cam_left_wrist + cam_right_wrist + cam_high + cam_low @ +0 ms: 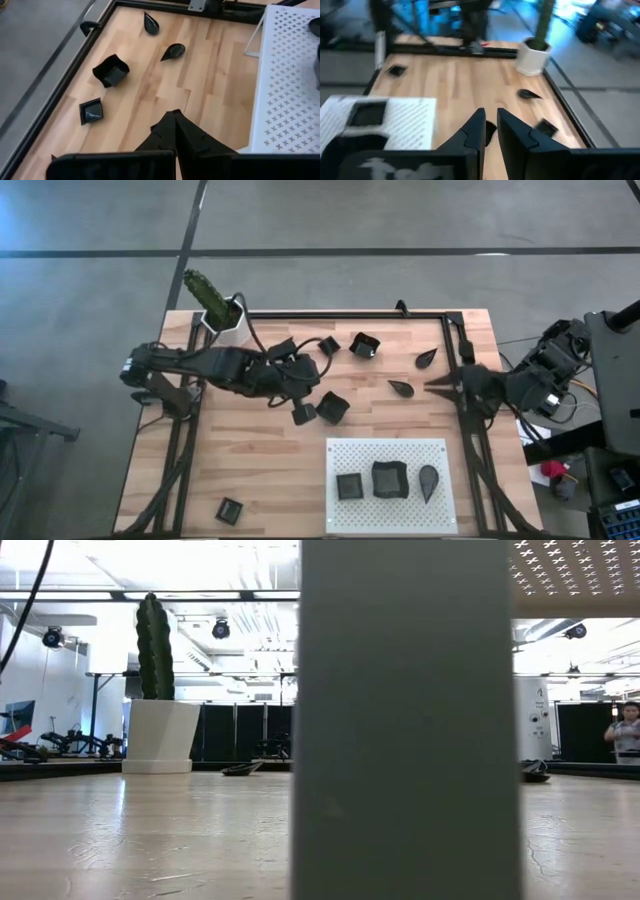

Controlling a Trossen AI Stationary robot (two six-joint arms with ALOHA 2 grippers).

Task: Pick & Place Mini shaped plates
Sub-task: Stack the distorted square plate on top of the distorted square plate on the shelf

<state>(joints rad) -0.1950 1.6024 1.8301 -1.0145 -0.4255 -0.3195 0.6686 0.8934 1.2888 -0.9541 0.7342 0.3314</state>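
While both arms reach in over a pale wooden table framed by black rails, three mini shaped plates already sit on the white perforated board at the near edge: a square plate, a wavy-edged plate and a teardrop plate. Others lie scattered across the middle and far side, among them a wavy-edged dish, a small square dish and two teardrops, with one more square dish near the near left corner.

The left gripper hovers mid-table with its fingers pressed fully together, and the left wrist view shows nothing between them. The right gripper, reaching in from the right edge, has its fingers a narrow gap apart and empty, its tips high above the table.

The plates look thin, dark and glossy, with raised rims. A good pick would likely pinch one rim squarely, since such light dishes could skid on the smooth wood.

A white hexagonal pot holding a green cactus stands at the far left corner.
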